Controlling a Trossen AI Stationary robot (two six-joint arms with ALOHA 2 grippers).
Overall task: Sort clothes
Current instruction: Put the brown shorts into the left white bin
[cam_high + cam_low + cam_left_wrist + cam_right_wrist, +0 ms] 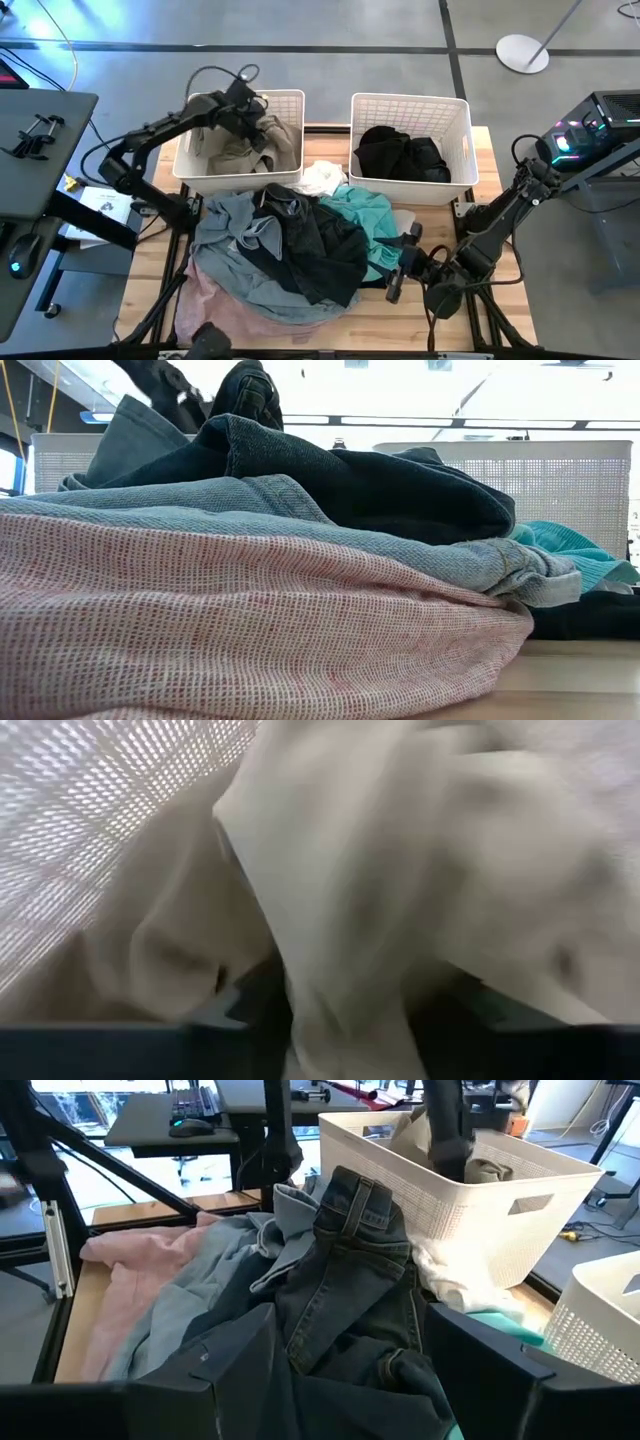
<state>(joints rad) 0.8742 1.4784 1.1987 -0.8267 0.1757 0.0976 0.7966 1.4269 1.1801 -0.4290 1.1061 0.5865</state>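
Note:
A heap of clothes lies on the table: a dark denim garment on top, grey-blue denim, a pale pink cloth underneath, a teal garment and a white one. My left gripper is down in the left white basket, over a beige garment. Its fingers stand apart with beige cloth between them. My right gripper is open and empty at the heap's right edge, pointing at the dark denim. Black clothes lie in the right basket. My left gripper has a fold of the beige garment running between its two parted fingers, which come at it from above, inside the left basket. The cloth fills the wrist view. Whether the fingers press on it cannot be told.
The two slatted baskets stand side by side along the table's far edge. Bare wood shows at the table's near right corner. Desks and stands stand to the table's left, and equipment to its right.

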